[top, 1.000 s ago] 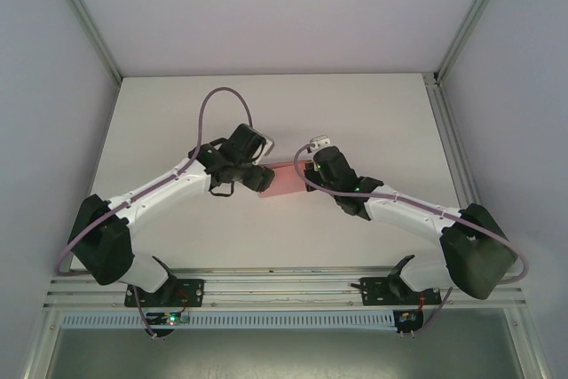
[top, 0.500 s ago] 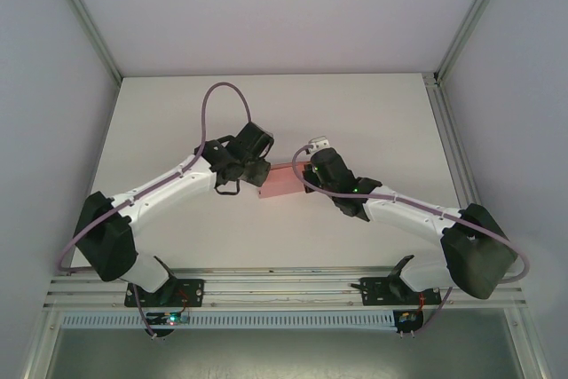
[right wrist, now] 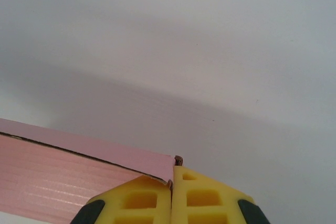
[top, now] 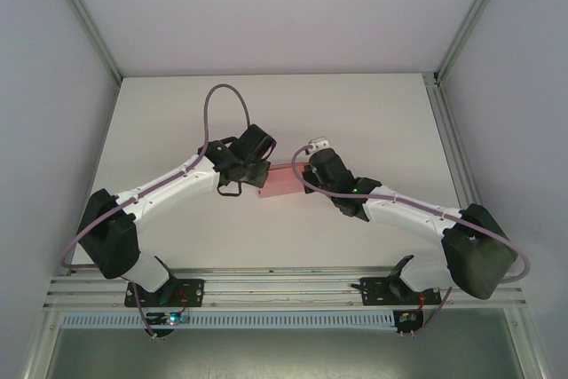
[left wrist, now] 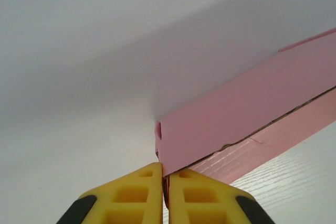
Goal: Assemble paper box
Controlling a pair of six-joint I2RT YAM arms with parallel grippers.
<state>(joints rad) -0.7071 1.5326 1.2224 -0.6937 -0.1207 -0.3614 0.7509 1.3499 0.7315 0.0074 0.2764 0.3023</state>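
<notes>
Paper box (top: 282, 181): both ends hidden under clamping left pincer (left wrist: 164, 176), right pincer (right wrist: 171, 176).

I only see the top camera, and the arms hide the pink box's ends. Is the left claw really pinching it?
Observer: Yes. The left wrist camera shows the left gripper shut on a corner of the paper box.
Kid: And the other claw?
Observer: The right wrist camera shows the right gripper shut on the box's other end.
Kid: Is the box closed up?
Observer: Not sure. Close up, a dark seam runs between two pink layers.
</notes>
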